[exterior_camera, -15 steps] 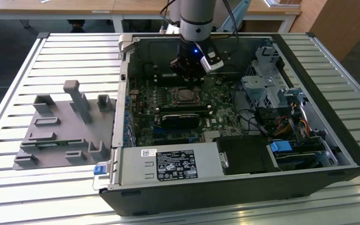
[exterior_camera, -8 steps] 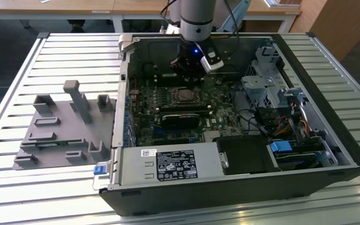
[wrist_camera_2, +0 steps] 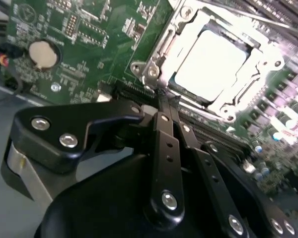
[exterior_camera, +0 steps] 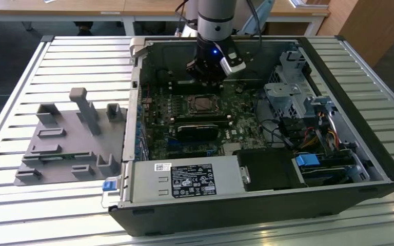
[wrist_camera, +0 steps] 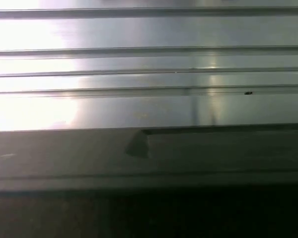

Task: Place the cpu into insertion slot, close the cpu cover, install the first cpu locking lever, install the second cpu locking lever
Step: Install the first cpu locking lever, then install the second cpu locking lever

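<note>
One claw: the claw [wrist_camera_2: 163, 96] has its fingers drawn narrow, tips together, with nothing seen between them; in the exterior view the claw [exterior_camera: 209, 72] hangs inside the open computer case [exterior_camera: 252, 215].
Cpu: the cpu [wrist_camera_2: 211, 64] lies flat in its seat just ahead of the claw's tips, its pale metal top showing through the window of the frame.
Cpu cover: the cpu cover [wrist_camera_2: 260, 62] lies down around the chip, just beyond the fingertips; its near corner is the part closest to the claw.
Insertion slot: the insertion slot [exterior_camera: 200, 104] sits in the green circuit board [wrist_camera_2: 89, 29], just below and in front of the claw.
Locking levers: thin metal runs along the frame's edges, but I cannot tell whether either lever is latched.
Handling, cpu: judged light, rigid and fragile, with a smooth, slippery top; best held by two opposite edges and kept level, never pressed on its underside.
Handling, cover and levers: judged thin, springy metal, stiff enough to push; a lever is best met at its free end with closed tips.
Second wrist view adds: the chip seated, the frame over it, and a round coin cell [wrist_camera_2: 42, 53] off to the claw's side.
Exterior view adds: the case on the slatted counter [exterior_camera: 80, 56] and a grey fixture [exterior_camera: 67, 138] well apart from the claw.
First wrist view adds: bright counter slats [wrist_camera: 149, 64].
</note>
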`<state>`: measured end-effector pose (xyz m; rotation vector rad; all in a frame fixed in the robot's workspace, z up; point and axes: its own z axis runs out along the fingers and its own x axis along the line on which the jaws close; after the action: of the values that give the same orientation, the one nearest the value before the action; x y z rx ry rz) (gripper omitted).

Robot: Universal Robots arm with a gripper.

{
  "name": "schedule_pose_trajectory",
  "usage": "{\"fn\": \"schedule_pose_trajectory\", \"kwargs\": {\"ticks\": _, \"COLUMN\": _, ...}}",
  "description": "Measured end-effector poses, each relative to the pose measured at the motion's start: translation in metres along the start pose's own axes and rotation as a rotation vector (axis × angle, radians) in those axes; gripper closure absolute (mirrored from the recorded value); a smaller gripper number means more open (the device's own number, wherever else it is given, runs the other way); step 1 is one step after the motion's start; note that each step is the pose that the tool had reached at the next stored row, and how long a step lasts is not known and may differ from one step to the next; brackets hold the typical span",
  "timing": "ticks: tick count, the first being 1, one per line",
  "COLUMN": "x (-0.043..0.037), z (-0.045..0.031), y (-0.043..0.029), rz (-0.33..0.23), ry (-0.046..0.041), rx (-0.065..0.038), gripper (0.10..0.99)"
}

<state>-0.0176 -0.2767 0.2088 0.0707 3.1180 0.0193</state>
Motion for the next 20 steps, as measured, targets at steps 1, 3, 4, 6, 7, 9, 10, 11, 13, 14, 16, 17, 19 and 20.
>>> {"fn": "schedule_pose_trajectory", "kwargs": {"ticks": 1, "x": 0.0000, "z": -0.0015, "y": 0.0000, "rz": 0.000, "ry": 0.0000, "rx": 0.000, "gripper": 0.980}}
{"fn": "schedule_pose_trajectory", "kwargs": {"ticks": 3, "x": -0.0001, "z": -0.0020, "y": -0.0005, "rz": 0.000, "ry": 0.0000, "rx": 0.000, "gripper": 0.980}}
{"fn": "schedule_pose_trajectory", "kwargs": {"ticks": 4, "x": -0.0001, "z": -0.0020, "y": -0.0011, "rz": 0.000, "ry": 0.0000, "rx": 0.000, "gripper": 0.980}}
{"fn": "schedule_pose_trajectory", "kwargs": {"ticks": 6, "x": -0.0002, "z": -0.0020, "y": -0.0023, "rz": 0.000, "ry": 0.0001, "rx": 0.000, "gripper": 0.980}}
{"fn": "schedule_pose_trajectory", "kwargs": {"ticks": 7, "x": -0.0002, "z": -0.0020, "y": -0.0027, "rz": 0.000, "ry": 0.0001, "rx": 0.000, "gripper": 0.980}}
{"fn": "schedule_pose_trajectory", "kwargs": {"ticks": 9, "x": -0.0003, "z": -0.0020, "y": -0.0037, "rz": 0.000, "ry": 0.0000, "rx": 0.000, "gripper": 0.980}}
{"fn": "schedule_pose_trajectory", "kwargs": {"ticks": 10, "x": -0.0003, "z": -0.0021, "y": -0.0041, "rz": 0.000, "ry": 0.0001, "rx": 0.000, "gripper": 0.980}}
{"fn": "schedule_pose_trajectory", "kwargs": {"ticks": 11, "x": -0.0004, "z": -0.0020, "y": -0.0043, "rz": 0.000, "ry": 0.0000, "rx": 0.000, "gripper": 0.980}}
{"fn": "schedule_pose_trajectory", "kwargs": {"ticks": 13, "x": -0.0006, "z": -0.0020, "y": -0.0047, "rz": 0.000, "ry": 0.0000, "rx": 0.000, "gripper": 0.980}}
{"fn": "schedule_pose_trajectory", "kwargs": {"ticks": 14, "x": -0.0007, "z": -0.0020, "y": -0.0049, "rz": 0.000, "ry": 0.0000, "rx": 0.000, "gripper": 0.980}}
{"fn": "schedule_pose_trajectory", "kwargs": {"ticks": 16, "x": -0.0007, "z": -0.0020, "y": -0.0053, "rz": 0.000, "ry": 0.0000, "rx": 0.000, "gripper": 0.980}}
{"fn": "schedule_pose_trajectory", "kwargs": {"ticks": 17, "x": -0.0007, "z": -0.0021, "y": -0.0055, "rz": 0.000, "ry": 0.0000, "rx": 0.000, "gripper": 0.980}}
{"fn": "schedule_pose_trajectory", "kwargs": {"ticks": 19, "x": -0.0008, "z": -0.0021, "y": -0.0059, "rz": 0.000, "ry": 0.0000, "rx": 0.000, "gripper": 0.980}}
{"fn": "schedule_pose_trajectory", "kwargs": {"ticks": 20, "x": -0.0008, "z": -0.0021, "y": -0.0061, "rz": 0.000, "ry": 0.0000, "rx": 0.000, "gripper": 0.980}}
